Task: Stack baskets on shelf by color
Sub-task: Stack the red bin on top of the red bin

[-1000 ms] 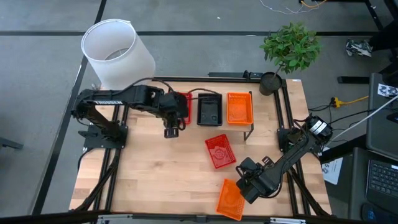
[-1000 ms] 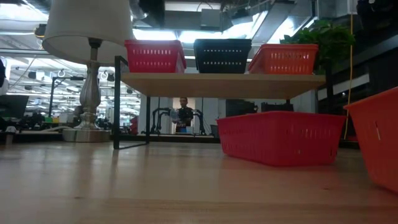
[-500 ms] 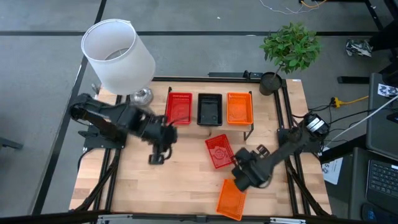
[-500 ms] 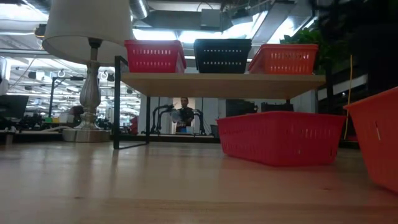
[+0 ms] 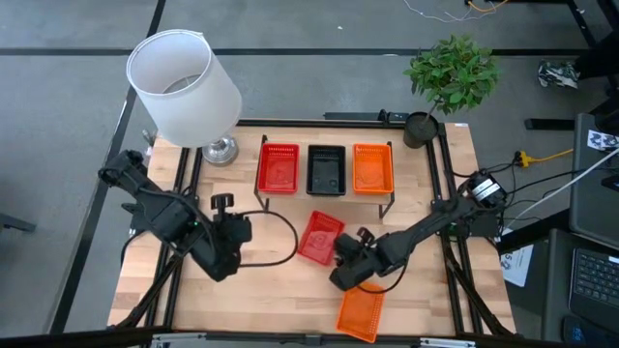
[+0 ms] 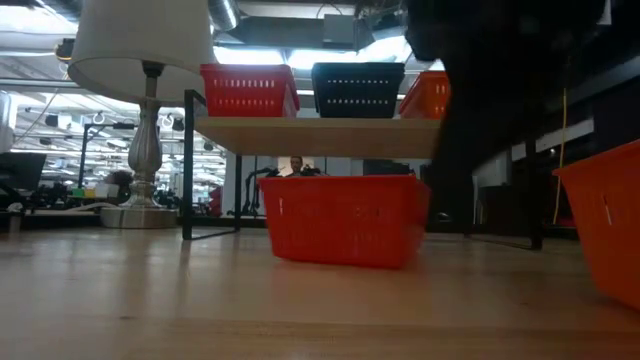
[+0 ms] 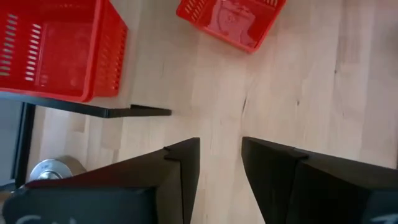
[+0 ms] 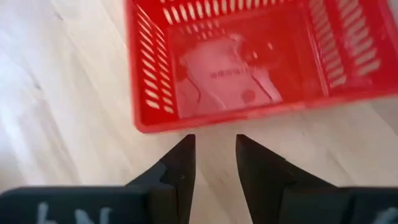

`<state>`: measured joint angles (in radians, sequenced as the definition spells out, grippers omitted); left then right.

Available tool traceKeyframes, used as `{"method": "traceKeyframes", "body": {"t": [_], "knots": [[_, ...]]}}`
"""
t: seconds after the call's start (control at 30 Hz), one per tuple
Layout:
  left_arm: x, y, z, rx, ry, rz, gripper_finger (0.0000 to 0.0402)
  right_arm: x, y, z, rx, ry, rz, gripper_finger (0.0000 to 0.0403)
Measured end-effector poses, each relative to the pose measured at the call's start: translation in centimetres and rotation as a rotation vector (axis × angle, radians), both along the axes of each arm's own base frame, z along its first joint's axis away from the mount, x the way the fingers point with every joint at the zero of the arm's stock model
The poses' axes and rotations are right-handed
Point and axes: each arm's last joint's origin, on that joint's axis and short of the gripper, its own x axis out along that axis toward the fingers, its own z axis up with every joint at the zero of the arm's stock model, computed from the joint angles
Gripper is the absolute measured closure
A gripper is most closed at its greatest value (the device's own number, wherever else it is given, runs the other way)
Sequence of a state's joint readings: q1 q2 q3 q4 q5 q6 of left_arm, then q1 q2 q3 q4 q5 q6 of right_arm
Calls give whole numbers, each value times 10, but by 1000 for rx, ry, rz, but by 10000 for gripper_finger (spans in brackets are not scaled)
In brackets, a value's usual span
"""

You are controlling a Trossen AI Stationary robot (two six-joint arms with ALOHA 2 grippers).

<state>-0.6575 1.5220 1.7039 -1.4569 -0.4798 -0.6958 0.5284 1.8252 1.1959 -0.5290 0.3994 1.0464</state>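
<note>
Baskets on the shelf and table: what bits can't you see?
- Low view: shelf's orange basket half hidden behind the right arm.
- Low view: table's orange basket cut off by the edge.
- Right wrist view: label in red basket too blurred to read.

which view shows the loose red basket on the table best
The right wrist view: the red basket fills it, open side up, just beyond the right gripper. The high view shows it small, the low view only its side wall, the left wrist view a corner.
</note>
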Motion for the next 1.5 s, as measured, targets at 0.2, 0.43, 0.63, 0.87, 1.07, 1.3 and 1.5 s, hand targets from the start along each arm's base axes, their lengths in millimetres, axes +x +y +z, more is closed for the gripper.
{"method": "traceKeyframes", "body": {"t": [0.2, 0.43, 0.63, 0.87, 1.07, 1.3, 1.5], "knots": [[6, -7, -31, 36, 7, 1, 288, 5, 18, 25, -15, -61, 87, 289], [15, -16, -62, 12, -31, -18, 287, -8, 52, 75, -88, -51, 217, 289], [34, -27, -77, -9, -173, -164, 287, -45, 60, 110, -273, 12, 70, 289], [79, -6, -105, 17, -184, -254, 289, -90, 57, 116, -265, 113, -187, 289], [123, 20, -133, -11, -163, -352, 287, -102, 60, 110, -245, 126, -248, 289], [145, 25, -168, -78, -102, -409, 286, -110, 62, 101, -227, 182, -277, 289], [153, 20, -187, -84, -75, -449, 286, -110, 62, 100, -232, 177, -275, 289]]}}
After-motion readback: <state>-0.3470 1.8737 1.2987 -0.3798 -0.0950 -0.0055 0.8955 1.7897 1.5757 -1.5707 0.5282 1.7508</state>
